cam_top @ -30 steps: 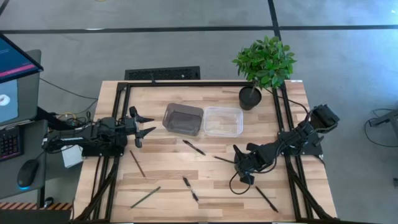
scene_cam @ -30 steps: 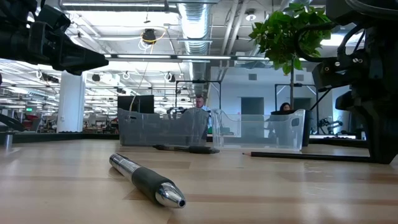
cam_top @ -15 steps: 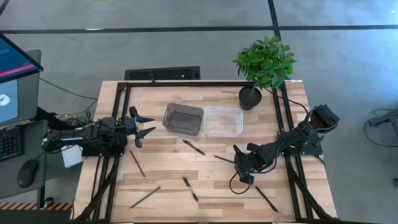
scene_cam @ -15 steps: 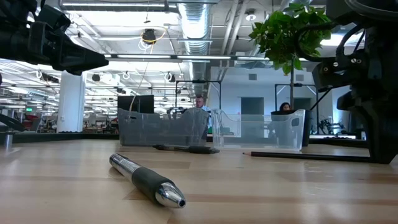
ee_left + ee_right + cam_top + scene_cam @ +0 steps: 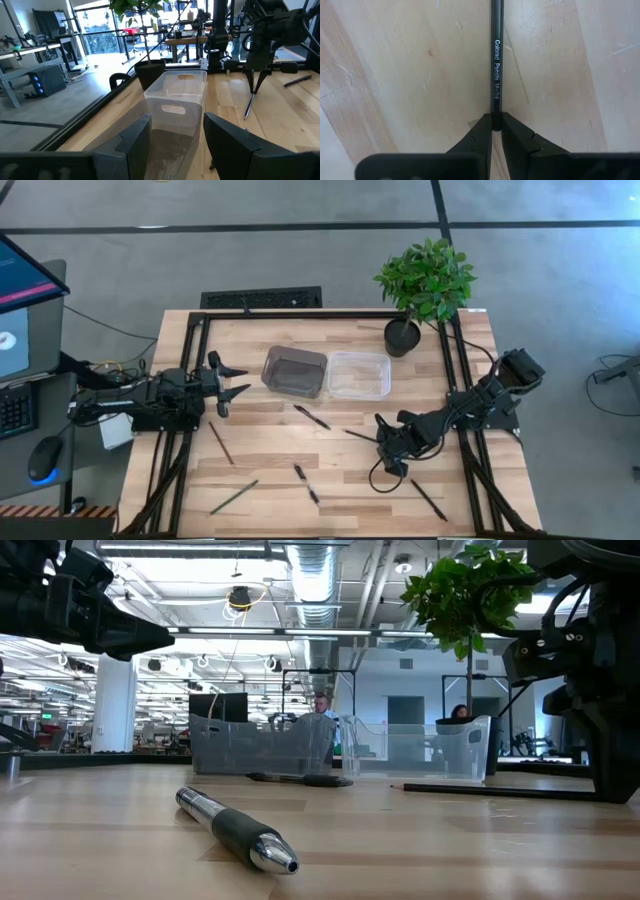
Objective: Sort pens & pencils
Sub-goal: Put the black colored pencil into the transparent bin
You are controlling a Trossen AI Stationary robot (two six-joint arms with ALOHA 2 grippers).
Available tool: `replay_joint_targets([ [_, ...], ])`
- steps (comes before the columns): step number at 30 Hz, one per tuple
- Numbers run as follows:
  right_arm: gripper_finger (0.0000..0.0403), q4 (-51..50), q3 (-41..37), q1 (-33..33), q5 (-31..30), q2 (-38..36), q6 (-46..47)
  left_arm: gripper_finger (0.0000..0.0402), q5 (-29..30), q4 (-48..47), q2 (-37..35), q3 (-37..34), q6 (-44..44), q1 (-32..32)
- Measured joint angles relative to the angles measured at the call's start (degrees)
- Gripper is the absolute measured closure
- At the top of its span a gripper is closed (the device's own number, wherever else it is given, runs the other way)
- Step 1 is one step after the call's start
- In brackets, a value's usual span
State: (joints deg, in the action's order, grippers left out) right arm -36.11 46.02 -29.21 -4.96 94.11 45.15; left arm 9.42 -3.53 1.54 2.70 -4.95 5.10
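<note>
both bins (image 5: 327,373) looked empty; sorting barely begun. right gripper (image 5: 383,439) pinched pencil (image 5: 495,65) a little right of desk's middle. left gripper (image 5: 237,380) spread, waited at left edge. other sticks lay loose.

One dark pencil (image 5: 495,65), printed "Colored Pencils", lies flat on the wood with its end pinched between the right gripper (image 5: 496,131) fingers. Thin pencils (image 5: 221,443) and stubbier black pens (image 5: 307,484) lie scattered, well apart. The nearest pen (image 5: 237,830) has a silver tip.
</note>
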Motion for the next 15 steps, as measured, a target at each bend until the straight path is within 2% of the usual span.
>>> replay_joint_targets([
  [15, 0.0344, -0.2, 0.13, 0.0, -0.41, -0.28, -0.02, 0.0228, 0.01, 0.0, 0.0, 0.0, 0.0, 0.01],
])
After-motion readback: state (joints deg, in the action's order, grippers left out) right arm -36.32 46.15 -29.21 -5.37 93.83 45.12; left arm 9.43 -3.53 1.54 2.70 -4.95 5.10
